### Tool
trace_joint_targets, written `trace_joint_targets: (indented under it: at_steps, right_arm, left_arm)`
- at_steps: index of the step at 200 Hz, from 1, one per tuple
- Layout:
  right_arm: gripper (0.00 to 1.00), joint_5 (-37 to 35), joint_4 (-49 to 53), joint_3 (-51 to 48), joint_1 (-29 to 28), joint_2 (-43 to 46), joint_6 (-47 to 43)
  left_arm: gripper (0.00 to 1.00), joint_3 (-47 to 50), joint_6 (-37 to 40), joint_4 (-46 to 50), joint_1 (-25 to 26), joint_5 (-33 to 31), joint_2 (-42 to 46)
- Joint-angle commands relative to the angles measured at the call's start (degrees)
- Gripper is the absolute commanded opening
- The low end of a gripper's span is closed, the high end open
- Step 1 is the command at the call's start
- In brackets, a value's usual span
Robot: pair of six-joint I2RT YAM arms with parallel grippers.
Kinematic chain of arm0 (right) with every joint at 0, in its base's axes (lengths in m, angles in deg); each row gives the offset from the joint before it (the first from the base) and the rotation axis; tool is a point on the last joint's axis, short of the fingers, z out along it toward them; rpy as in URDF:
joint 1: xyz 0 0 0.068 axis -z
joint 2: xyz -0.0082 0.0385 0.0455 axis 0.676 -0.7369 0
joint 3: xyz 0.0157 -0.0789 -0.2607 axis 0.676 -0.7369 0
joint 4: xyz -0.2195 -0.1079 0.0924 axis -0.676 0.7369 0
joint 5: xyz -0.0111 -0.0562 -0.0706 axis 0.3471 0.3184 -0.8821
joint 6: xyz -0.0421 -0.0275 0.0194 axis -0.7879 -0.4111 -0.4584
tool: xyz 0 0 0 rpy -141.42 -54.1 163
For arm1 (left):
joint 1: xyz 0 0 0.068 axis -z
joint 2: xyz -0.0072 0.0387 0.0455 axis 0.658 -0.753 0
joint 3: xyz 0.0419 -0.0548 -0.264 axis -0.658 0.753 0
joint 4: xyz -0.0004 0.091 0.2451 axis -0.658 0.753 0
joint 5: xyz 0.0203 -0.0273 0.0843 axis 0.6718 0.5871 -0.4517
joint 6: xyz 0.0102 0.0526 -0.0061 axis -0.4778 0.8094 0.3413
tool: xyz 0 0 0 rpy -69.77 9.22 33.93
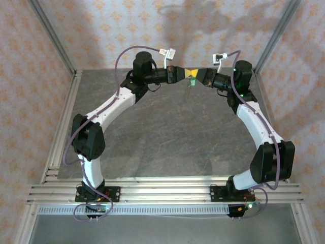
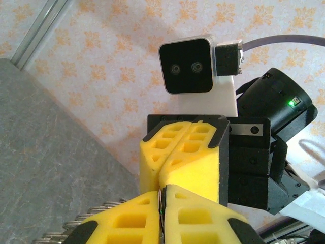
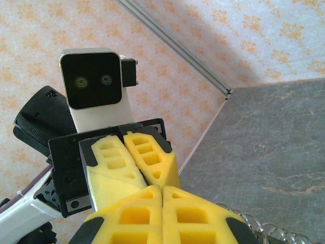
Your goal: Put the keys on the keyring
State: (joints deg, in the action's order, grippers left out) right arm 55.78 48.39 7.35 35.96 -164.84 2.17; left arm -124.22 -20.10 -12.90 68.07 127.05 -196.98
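Note:
At the far middle of the table my left gripper (image 1: 187, 74) and right gripper (image 1: 197, 75) meet tip to tip, high above the surface. A small green bit, the key (image 1: 191, 82), hangs just under them. In the left wrist view my left gripper (image 2: 163, 190) is shut on a thin dark sliver with a green fleck, the key (image 2: 162, 211). The right gripper (image 2: 161, 174) faces it, pads pressed together. A ridged, coiled strand, the keyring (image 2: 86, 222), runs out beside my left fingers. It shows again as the keyring (image 3: 259, 223) behind my shut right gripper (image 3: 162, 189).
The grey stone-patterned tabletop (image 1: 167, 132) lies below both arms. Patterned walls with aluminium corner posts (image 1: 53, 38) close in the back and sides. A rail frame (image 1: 162, 193) runs along the near edge by the arm bases.

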Motion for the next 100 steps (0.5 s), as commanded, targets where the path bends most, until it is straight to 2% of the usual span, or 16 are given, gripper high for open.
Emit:
trace_joint_targets:
  at_steps: [1, 8, 42, 86, 100]
  right_arm:
    - [0.0, 0.0, -3.1, 0.0, 0.2, 0.5, 0.8]
    - [0.0, 0.0, -3.2, 0.1, 0.2, 0.5, 0.9]
    - [0.0, -0.5, -3.5, -0.2, 0.2, 0.8, 1.3]
    - [0.0, -4.8, -4.0, -1.1, 0.2, 1.7, 3.0]
    - [0.12, -6.5, -5.6, -1.8, 0.2, 1.9, 4.8]
  left_arm:
    - [0.04, -1.9, 4.8, 4.2, 1.8, 2.9, 0.9]
    - [0.0, -2.4, 6.1, 5.8, 2.0, 2.9, 0.9]
    - [0.0, -2.5, 6.5, 5.9, 2.4, 3.2, 0.6]
    - [0.0, 0.6, 5.4, 2.4, 2.4, -0.1, 2.5]
    - [0.0, 1.7, 5.1, 1.1, 2.4, -1.0, 3.2]
